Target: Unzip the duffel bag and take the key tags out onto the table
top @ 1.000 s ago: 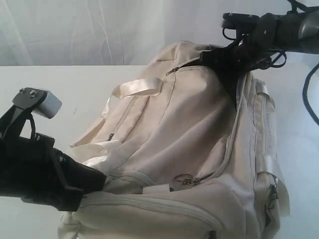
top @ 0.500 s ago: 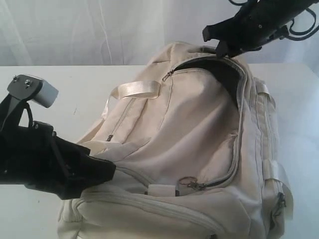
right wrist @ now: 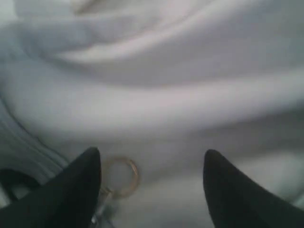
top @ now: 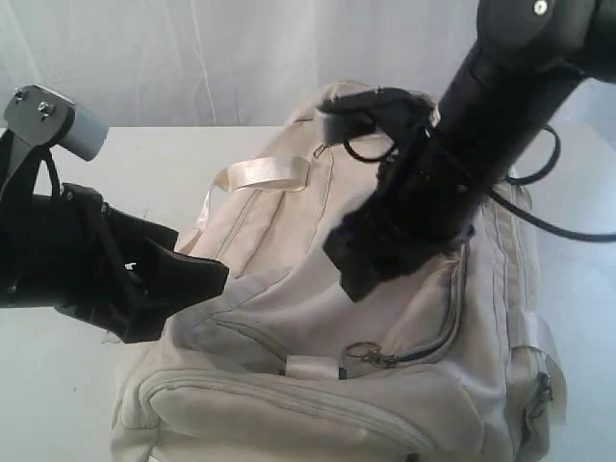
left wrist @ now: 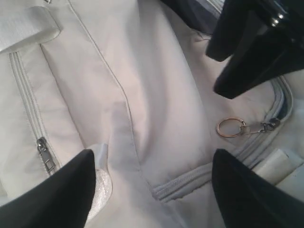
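The cream duffel bag point(top: 289, 318) lies across the middle of the white table point(top: 154, 173), reaching toward its far edge. The wrist views show the jaws up close: left gripper point(left wrist: 152, 159) and right gripper point(right wrist: 151, 154) both spread wide over fabric, holding nothing, with the zip's metal ring point(right wrist: 121, 176) just beside one right finger

You have one cream duffel bag point(top: 279, 289), slumped on the white desk point(top: 164, 164); curved zip partly open, ring pull point(top: 361, 351) at its end.
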{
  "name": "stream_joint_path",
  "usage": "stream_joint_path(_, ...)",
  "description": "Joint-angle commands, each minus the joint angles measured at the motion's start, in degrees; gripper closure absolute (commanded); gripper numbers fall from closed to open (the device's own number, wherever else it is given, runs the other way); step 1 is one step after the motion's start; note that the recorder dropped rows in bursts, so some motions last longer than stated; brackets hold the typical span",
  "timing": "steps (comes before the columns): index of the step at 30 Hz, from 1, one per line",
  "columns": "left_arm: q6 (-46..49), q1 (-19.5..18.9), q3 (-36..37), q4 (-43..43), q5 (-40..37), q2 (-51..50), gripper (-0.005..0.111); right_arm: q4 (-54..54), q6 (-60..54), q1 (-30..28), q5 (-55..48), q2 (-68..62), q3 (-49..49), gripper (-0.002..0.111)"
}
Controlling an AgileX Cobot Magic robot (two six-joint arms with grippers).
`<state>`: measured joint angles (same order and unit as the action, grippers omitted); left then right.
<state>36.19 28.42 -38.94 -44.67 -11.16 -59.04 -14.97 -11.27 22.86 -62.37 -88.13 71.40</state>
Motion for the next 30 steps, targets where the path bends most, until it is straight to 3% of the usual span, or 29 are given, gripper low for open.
stream_joint_path(1, 0.1, 0.3, -0.4, 0.2, -0.6, 0.4, 0.036, 12.3, 11.3, 3.6, 1.7, 10.5, -10.2, 0.050)
stream_joint_path(6, -0.2, 0.3, -0.4, 0.2, -0.4, 0.4, 0.036, 16.5, 19.0, 4.8, 6.7, 20.3, -15.6, 0.050)
stream_joint_path(12, -0.6, 0.3, -0.4, 0.2, -0.3, 0.4, 0.036, 31.7, 33.0, 4.8, 11.6, 24.8, -17.7, 0.044)
stream_joint_path(16, -1.7, 0.3, -0.4, 0.2, -0.3, 0.4, 0.036, 37.6, 40.9, 4.8, 13.7, 22.9, -18.6, 0.036)
stream_joint_path(25, -1.7, 0.3, -0.4, 0.1, -1.5, 0.4, 0.039, 44.0, 52.5, 4.8, 20.9, 10.4, -21.6, 0.037)
stream_joint_path(27, -1.7, 0.3, -0.4, 0.2, -2.4, 0.4, 0.039, 49.7, 57.0, 4.8, 20.0, 7.6, -21.6, 0.040)
stream_joint_path(30, -1.7, 0.3, -0.4, 0.2, -3.0, 0.4, 0.039, 59.3, 62.3, 4.5, 19.2, 3.5, -21.6, 0.064)
